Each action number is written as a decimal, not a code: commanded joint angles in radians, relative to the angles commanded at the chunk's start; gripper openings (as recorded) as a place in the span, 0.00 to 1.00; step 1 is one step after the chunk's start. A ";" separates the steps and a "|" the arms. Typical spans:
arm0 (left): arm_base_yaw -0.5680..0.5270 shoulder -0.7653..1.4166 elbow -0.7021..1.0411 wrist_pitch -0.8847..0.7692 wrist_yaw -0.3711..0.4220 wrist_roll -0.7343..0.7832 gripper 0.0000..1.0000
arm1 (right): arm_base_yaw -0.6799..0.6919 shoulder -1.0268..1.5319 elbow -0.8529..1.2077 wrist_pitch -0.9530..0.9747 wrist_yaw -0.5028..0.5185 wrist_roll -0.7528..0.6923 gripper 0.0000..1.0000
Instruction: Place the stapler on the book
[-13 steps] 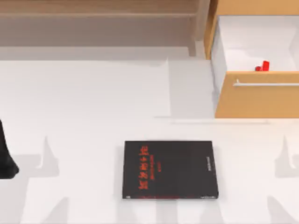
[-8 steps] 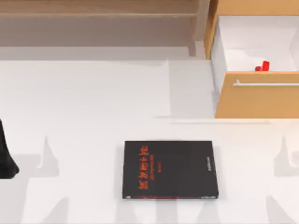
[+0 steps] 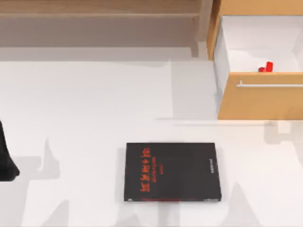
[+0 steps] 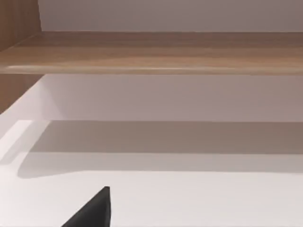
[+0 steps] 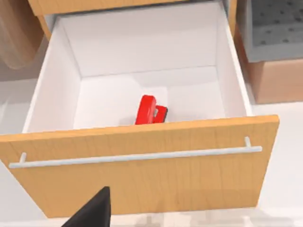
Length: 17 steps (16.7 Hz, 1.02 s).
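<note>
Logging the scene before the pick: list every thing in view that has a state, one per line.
drawer: pulled open, stapler inside.
stapler: lying on the drawer floor, just behind the front panel, not held.
book: closed, flat on the table, cover up, nothing on it.
left arm: parked at the table's left edge.
right gripper: facing the open drawer, short of the stapler.

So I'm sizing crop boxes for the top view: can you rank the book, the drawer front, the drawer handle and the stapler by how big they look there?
1. book, largest
2. drawer front, somewhat smaller
3. drawer handle, a thin bar
4. stapler, smallest; mostly hidden behind the drawer front
</note>
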 joint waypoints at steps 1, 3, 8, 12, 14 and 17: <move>0.000 0.000 0.000 0.000 0.000 0.000 1.00 | 0.006 0.121 0.111 -0.052 0.002 0.015 1.00; 0.000 0.000 0.000 0.000 0.000 0.000 1.00 | 0.017 0.372 0.333 -0.150 0.005 0.044 1.00; 0.000 0.000 0.000 0.000 0.000 0.000 1.00 | 0.039 0.944 0.820 -0.381 0.007 0.122 1.00; 0.000 0.000 0.000 0.000 0.000 0.000 1.00 | 0.066 1.311 1.156 -0.599 0.012 0.188 1.00; 0.000 0.000 0.000 0.000 0.000 0.000 1.00 | 0.078 1.473 1.313 -0.700 0.017 0.216 1.00; 0.000 0.000 0.000 0.000 0.000 0.000 1.00 | 0.088 1.656 1.492 -0.807 0.024 0.249 1.00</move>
